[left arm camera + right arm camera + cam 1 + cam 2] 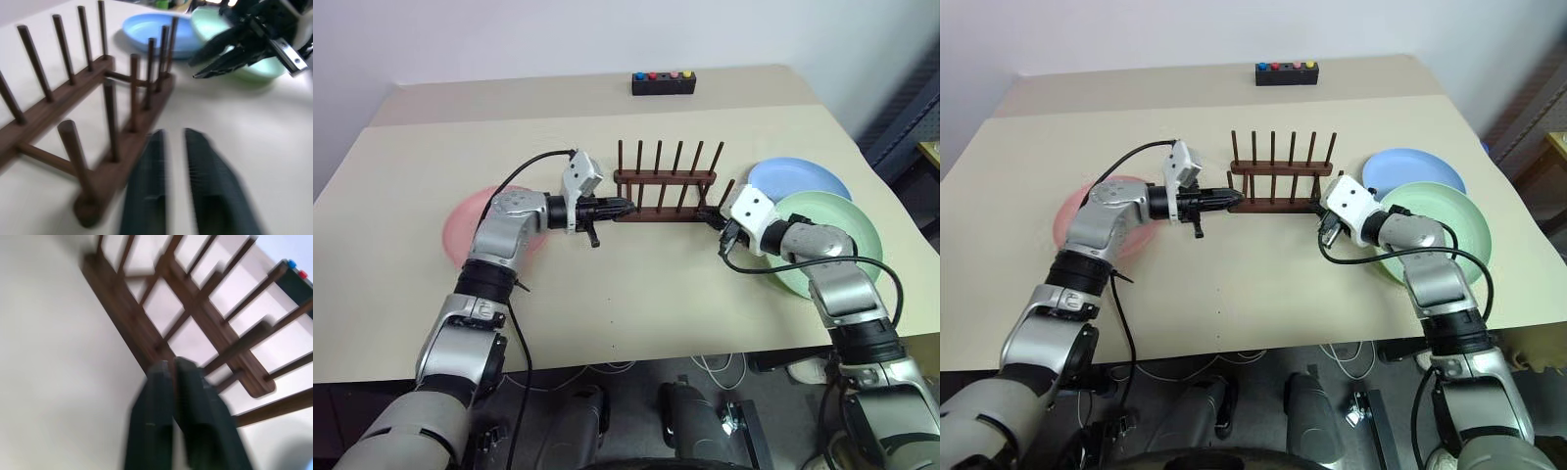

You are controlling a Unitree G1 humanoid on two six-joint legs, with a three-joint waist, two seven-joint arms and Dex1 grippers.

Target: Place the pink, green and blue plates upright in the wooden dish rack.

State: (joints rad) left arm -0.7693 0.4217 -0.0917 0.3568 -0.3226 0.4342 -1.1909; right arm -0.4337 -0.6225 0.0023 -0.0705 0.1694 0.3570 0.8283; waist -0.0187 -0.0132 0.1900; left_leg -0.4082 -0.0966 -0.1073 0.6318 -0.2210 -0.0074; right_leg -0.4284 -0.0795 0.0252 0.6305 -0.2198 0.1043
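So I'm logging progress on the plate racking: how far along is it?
Nothing is racked yet. The wooden dish rack stands empty. The pink plate, green plate and blue plate all lie flat on the table. Each pincer, left and right, sits at one end of the rack, holding no plate. All three placements remain.

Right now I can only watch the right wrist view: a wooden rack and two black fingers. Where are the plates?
Observer: The blue plate and the green plate lie flat to the right of the rack.
Operator: And the pink one?
Observer: The pink plate lies flat to the left of the rack, partly hidden by the left arm.
Operator: What is the other hand doing?
Observer: The left gripper is at the rack's left end, fingers slightly apart, holding nothing.
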